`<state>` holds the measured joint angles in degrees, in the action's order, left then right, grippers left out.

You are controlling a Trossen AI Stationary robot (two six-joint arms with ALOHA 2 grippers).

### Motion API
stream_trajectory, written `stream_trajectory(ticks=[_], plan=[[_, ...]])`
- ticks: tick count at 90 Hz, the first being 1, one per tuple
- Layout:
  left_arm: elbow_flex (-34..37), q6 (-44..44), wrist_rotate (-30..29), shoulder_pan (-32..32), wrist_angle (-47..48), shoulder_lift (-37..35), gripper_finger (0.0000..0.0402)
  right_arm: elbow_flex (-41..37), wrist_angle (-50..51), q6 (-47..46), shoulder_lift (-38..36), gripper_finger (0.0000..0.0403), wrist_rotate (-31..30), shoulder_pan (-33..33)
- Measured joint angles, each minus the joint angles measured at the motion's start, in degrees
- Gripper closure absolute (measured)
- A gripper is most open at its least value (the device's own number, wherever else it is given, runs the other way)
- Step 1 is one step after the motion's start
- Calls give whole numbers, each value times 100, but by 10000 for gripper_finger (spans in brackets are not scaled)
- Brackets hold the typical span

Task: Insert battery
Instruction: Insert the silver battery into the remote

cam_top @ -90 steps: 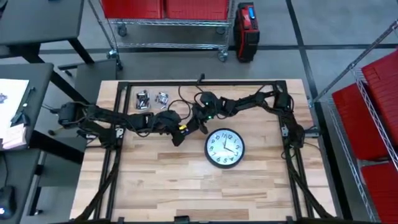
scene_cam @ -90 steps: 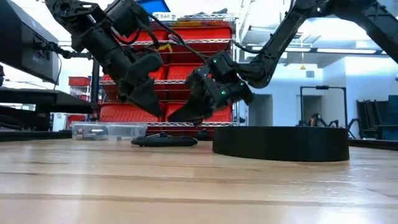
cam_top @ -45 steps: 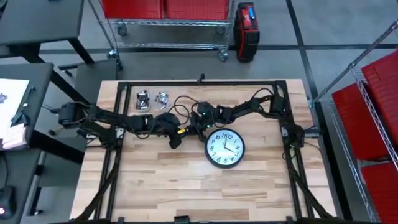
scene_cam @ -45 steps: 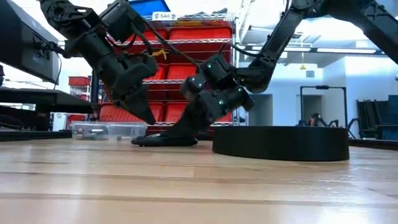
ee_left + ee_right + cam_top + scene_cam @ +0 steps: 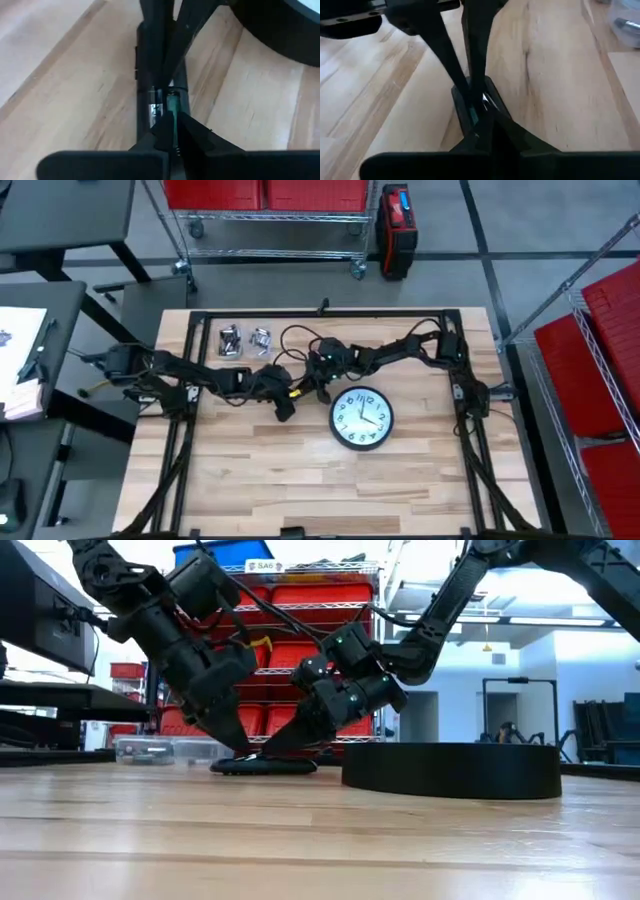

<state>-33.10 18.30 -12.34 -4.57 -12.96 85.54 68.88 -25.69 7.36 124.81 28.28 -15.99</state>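
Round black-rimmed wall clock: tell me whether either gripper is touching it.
No. The round black-rimmed wall clock lies apart from both grippers, which meet beside it.

clock [image 5: 361, 418] close beside both tools, front boards bare

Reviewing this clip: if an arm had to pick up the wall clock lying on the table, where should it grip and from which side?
Probably the rim. The wall clock lies flat, face up, a low thick black disc in the low view, so its side wall is the only graspable part. Coming down from above at the edge away from both grippers, with the fingers spread across the rim, looks best.
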Motion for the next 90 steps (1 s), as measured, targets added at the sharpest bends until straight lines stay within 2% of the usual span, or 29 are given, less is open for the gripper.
stream_trajectory(ticks=[37, 67, 90], plan=[[0, 8, -2, 1, 17, -311, 398, 17, -77, -70, -92, 403, -34, -10], [0, 16, -2, -1, 291, -311, 398, 4, 256, 211, -85, 403, -152, 58], [0, -1, -6, -1, 291, -310, 398, 6, 143, 309, 4, 403, -294, 125]])
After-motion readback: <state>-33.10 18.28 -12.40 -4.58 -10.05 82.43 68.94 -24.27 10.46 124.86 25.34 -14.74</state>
